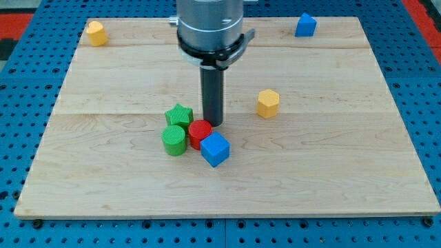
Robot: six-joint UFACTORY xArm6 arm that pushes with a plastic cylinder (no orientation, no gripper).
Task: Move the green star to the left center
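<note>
The green star [179, 114] lies near the middle of the wooden board [103, 151], a little left of centre. My tip [213, 123] rests on the board just to the star's right, close behind the red cylinder [200, 132]. A green cylinder [174, 140] touches the star from below. A blue cube [215, 149] sits at the red cylinder's lower right. These blocks form one tight cluster.
A yellow hexagonal block [269, 103] stands right of my tip. Another yellow block [96, 33] sits at the board's top left corner. A blue block [306, 25] sits near the top right. Blue pegboard surrounds the board.
</note>
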